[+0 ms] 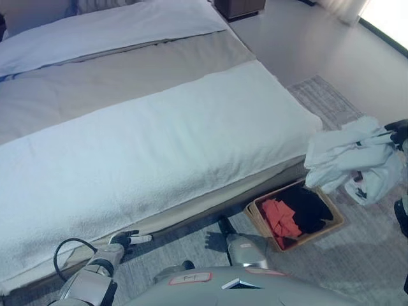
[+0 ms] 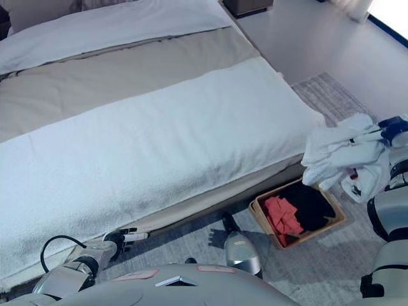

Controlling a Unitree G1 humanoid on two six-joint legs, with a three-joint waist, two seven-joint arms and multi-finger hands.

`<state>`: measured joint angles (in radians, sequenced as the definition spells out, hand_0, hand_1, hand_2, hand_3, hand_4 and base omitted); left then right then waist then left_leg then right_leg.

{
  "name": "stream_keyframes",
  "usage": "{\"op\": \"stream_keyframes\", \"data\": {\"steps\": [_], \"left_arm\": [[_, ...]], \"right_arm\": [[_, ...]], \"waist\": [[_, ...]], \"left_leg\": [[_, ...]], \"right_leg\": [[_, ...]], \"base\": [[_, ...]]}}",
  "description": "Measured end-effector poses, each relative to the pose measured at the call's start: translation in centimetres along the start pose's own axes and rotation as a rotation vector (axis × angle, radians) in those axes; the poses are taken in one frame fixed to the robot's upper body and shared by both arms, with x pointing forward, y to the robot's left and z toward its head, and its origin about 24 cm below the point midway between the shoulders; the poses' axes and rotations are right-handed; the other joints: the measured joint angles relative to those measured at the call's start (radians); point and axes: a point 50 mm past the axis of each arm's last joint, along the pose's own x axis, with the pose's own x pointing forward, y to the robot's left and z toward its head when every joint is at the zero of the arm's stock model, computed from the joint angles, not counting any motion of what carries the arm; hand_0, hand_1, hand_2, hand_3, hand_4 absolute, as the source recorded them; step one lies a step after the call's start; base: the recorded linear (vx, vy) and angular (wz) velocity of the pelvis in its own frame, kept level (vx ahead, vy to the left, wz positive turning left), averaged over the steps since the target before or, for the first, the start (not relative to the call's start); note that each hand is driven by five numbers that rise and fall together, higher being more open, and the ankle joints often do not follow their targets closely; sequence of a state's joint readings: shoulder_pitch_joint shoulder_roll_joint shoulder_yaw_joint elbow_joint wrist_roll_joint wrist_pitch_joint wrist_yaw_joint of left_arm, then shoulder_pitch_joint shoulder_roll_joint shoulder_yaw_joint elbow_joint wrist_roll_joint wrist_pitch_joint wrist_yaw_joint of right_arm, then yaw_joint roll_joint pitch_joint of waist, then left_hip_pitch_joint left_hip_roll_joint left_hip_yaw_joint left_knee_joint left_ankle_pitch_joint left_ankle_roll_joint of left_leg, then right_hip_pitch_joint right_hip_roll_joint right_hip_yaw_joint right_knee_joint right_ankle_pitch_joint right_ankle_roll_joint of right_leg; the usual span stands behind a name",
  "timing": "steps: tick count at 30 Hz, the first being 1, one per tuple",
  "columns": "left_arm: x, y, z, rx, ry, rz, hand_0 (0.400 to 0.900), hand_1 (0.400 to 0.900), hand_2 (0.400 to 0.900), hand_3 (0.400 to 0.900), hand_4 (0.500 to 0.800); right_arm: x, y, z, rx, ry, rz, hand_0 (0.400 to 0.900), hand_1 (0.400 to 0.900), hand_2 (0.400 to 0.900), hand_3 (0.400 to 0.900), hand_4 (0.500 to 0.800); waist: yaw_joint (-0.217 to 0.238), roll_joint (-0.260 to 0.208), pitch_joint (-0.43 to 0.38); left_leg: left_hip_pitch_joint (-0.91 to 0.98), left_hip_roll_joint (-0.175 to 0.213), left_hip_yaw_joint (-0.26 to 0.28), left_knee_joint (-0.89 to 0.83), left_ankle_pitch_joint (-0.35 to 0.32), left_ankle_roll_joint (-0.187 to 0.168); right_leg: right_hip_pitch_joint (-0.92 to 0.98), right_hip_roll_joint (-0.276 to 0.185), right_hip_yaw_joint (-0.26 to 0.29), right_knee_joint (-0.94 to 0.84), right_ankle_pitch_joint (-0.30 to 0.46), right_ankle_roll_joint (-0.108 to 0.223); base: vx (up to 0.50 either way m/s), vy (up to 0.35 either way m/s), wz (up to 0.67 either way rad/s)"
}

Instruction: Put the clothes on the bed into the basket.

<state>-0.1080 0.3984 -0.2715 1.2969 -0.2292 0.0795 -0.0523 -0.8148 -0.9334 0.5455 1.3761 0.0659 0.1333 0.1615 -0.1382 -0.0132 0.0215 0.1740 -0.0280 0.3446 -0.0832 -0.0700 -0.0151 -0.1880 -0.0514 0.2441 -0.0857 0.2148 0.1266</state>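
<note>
One white garment [image 1: 354, 159] hangs at right of frame, pinched in our right hand [image 2: 390, 131] above the basket [image 1: 333, 224]; soft, light, it droops. Left hand [image 1: 127, 240], lower left, fingers relaxed.

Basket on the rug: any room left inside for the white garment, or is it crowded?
The basket holds a red cloth on its left and black cloth on its right; no bare bottom shows. The white garment in the right hand could go on top.
</note>
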Motion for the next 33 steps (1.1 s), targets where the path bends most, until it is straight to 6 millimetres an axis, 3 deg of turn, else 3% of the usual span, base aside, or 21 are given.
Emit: {"op": "stream_keyframes", "data": {"steps": [3, 9, 10, 11, 12, 18, 33], "left_arm": [[0.0, 0.3, 0.2, -0.002, -0.002, 0.007, 0.900, 0.900, 0.900, 0.900, 0.800], [0.0, 0.3, 0.3, -0.002, -0.003, 0.006, 0.900, 0.900, 0.900, 0.900, 0.800], [0.0, 0.3, 0.3, -0.002, -0.004, 0.006, 0.900, 0.900, 0.900, 0.900, 0.800], [0.0, 0.3, 0.3, -0.002, -0.003, 0.006, 0.900, 0.900, 0.900, 0.900, 0.800], [0.0, 0.3, 0.3, -0.002, -0.002, 0.006, 0.900, 0.900, 0.900, 0.900, 0.800], [0.0, 0.3, 0.3, -0.002, -0.001, 0.006, 0.900, 0.900, 0.900, 0.900, 0.800], [0.0, 0.3, 1.1, 0.015, -0.021, 0.008, 0.900, 0.900, 0.900, 0.900, 0.800]], "right_arm": [[0.0, 0.1, -0.2, 0.002, 0.012, 0.003, 0.400, 0.400, 0.400, 0.400, 0.500], [0.0, -0.2, -0.6, 0.031, 0.016, -0.001, 0.400, 0.400, 0.400, 0.400, 0.500], [-0.1, -0.4, -0.7, 0.041, 0.016, -0.005, 0.557, 0.557, 0.557, 0.557, 0.594], [-0.1, -0.5, -0.9, 0.044, 0.021, -0.009, 0.649, 0.649, 0.649, 0.649, 0.649], [-0.1, -0.6, -1.0, 0.045, 0.024, -0.011, 0.900, 0.900, 0.900, 0.900, 0.800], [-0.2, -0.9, -1.3, 0.072, 0.028, -0.016, 0.900, 0.900, 0.900, 0.900, 0.800], [-0.2, -1.3, -1.5, 0.109, 0.025, -0.027, 0.900, 0.900, 0.900, 0.900, 0.800]], "waist": [[-0.026, 0.003, 0.001], [-0.030, 0.016, 0.018], [-0.030, 0.022, 0.025], [-0.030, 0.027, 0.030], [-0.029, 0.033, 0.036], [-0.024, 0.056, 0.049], [-0.024, 0.049, 0.063]], "left_leg": [[0.003, -0.006, 0.003, 0.000, -0.002, 0.003], [0.010, -0.013, 0.020, 0.000, -0.002, 0.003], [0.010, -0.014, 0.020, 0.000, -0.002, 0.003], [0.010, -0.014, 0.019, 0.000, -0.002, 0.003], [0.010, -0.015, 0.017, 0.000, -0.002, 0.004], [0.010, -0.015, 0.010, 0.000, -0.004, 0.006], [0.015, -0.013, 0.004, 0.000, -0.006, 0.009]], "right_leg": [[-0.005, -0.004, 0.000, 0.000, 0.000, 0.001], [-0.006, -0.009, 0.000, 0.000, 0.000, 0.001], [-0.006, -0.010, 0.000, 0.000, 0.000, 0.001], [-0.006, -0.012, 0.000, 0.000, 0.000, 0.001], [-0.006, -0.012, 0.000, 0.000, 0.000, 0.001], [-0.004, -0.013, -0.005, 0.000, 0.009, 0.012], [0.004, -0.014, -0.011, 0.000, 0.010, 0.014]], "base": [[-0.01, 0.008, -0.07], [-0.01, 0.003, -0.04], [-0.02, -0.004, 0.05], [-0.01, -0.005, 0.05], [-0.01, -0.005, 0.04], [0.00, 0.000, 0.00], [0.00, -0.003, 0.01]]}}
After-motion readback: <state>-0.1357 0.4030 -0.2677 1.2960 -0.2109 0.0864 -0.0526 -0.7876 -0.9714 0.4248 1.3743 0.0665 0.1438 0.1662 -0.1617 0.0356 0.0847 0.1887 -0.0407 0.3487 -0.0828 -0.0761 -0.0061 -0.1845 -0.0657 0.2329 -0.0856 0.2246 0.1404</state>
